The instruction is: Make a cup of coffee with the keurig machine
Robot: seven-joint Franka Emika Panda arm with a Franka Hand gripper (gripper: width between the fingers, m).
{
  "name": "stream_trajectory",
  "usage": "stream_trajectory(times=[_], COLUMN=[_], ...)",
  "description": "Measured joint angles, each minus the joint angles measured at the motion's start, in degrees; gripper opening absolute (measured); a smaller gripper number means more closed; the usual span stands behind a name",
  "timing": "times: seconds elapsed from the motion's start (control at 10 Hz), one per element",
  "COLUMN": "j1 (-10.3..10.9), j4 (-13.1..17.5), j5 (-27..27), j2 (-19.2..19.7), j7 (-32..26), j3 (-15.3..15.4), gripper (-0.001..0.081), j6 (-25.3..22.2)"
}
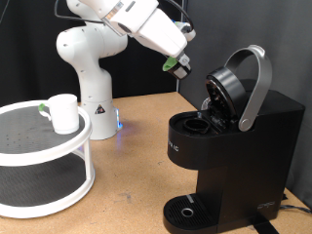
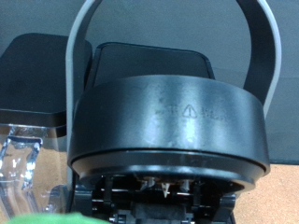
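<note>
The keurig machine (image 1: 234,146) stands at the exterior view's right with its silver-grey lid handle (image 1: 255,83) raised and its brew head (image 1: 226,90) tilted open over the pod chamber (image 1: 200,125). My gripper (image 1: 177,66) hangs just above and to the left of the open head, shut on a small green-topped pod (image 1: 175,67). The white cup (image 1: 64,112) stands on a round white stand (image 1: 44,156) at the left, far from the gripper. The wrist view shows the open brew head (image 2: 168,121) close up, its handle (image 2: 262,47), and a green blur of the pod (image 2: 65,219).
The arm's white base (image 1: 88,83) stands behind the stand on the wooden table (image 1: 136,146). The machine's round drip base (image 1: 185,212) is at the bottom. A clear water tank (image 2: 19,163) sits beside the brew head in the wrist view.
</note>
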Motion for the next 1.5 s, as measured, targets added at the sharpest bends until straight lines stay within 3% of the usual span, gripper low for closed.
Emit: stream_trajectory(times=[0.3,0.7,1.5], j1=[0.0,0.1,0.3], j4=[-0.6,-1.0,-0.7], j5=[-1.5,-1.5,3.1], j2=[1.3,5.6,11.3], j7=[0.0,-1.6,-6.1], j3=[0.3,2.1,4.2], gripper=[0.0480,0.0480,0.0474], j6=[0.3,5.8,10.5])
